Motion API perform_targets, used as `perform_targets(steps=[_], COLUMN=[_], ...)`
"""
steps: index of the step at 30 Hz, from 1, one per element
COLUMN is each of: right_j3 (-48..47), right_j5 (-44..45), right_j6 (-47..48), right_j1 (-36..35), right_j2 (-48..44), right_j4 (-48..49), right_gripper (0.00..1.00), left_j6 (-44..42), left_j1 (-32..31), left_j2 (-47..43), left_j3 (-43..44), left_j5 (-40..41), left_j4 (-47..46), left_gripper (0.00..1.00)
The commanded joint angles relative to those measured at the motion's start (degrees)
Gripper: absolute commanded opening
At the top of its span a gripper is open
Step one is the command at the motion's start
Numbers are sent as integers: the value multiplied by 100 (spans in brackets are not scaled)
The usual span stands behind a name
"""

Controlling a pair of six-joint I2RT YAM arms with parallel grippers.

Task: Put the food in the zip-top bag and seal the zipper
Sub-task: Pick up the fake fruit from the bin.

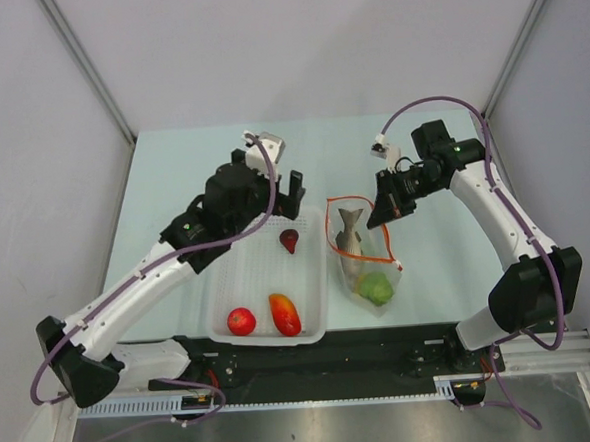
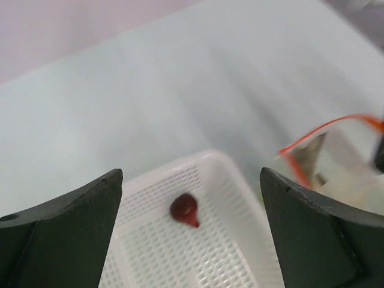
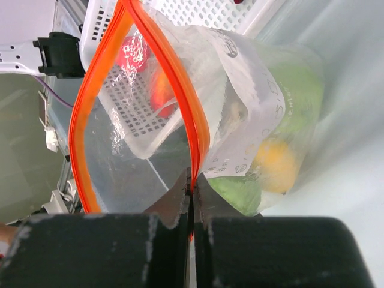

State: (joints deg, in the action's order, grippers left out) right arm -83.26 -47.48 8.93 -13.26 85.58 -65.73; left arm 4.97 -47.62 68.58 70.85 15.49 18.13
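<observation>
Your right gripper (image 3: 192, 191) is pinched shut on the zipper (image 3: 199, 135), holding the mouth of the zip-top bag (image 3: 252, 84) open just right of the basket (image 1: 253, 279). Your left gripper (image 2: 191, 175) stands wide open and empty over a dark red pointed piece (image 2: 185, 209) at the basket's far end. The grey fish (image 1: 350, 233) and green ball fruit (image 1: 375, 288) lie in the bag. The film looks floppy and slick, so grip only the stiffer strip. The toys look light and hard; take this one across its round body.

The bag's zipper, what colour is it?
The zipper is orange-red, clearest in the right wrist view.
</observation>
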Motion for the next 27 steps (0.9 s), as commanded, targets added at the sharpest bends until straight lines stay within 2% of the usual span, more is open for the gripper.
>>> perform_targets(steps=[1,4,8,11,14,15,17,19,23,27], right_j3=[-296,-296,-287,-269,-182,-155,-103,-67,-85,-120], right_j5=[-217,-147,-86,-7,81,116,134,73,11,55], right_j6=[127,118,83,126,162,153,162,162,127,109], right_j1=[-1,-37,-89,-89,-98,-98,-98,-98,-151,-239], right_j2=[-182,-164,-138,-164,-200,-208,-226,-235,-165,-156], right_j4=[-10,17,61,8,17,34,69,87,131,149], right_gripper=[0,0,0,0,0,0,0,0,0,0], left_j6=[-250,-190,214,5,-1188,-2175,-2902,-4131,-6048,-7970], left_j1=[857,947,1017,1132,1132,1132,1132,1141,1132,755], left_j2=[-195,-187,269,840,868,781,421,210,-125,295], left_j3=[-676,-1099,-1345,-1118,-1239,-1310,-1537,-1618,-1899,-1794], left_j5=[-1872,-1848,-1699,-2180,-3399,-4264,-4606,-5131,-5573,-5531], left_j4=[675,534,393,708,1226,1646,1982,2579,3222,3959], left_gripper=[100,100,97,94,95,100,100,100,100,100])
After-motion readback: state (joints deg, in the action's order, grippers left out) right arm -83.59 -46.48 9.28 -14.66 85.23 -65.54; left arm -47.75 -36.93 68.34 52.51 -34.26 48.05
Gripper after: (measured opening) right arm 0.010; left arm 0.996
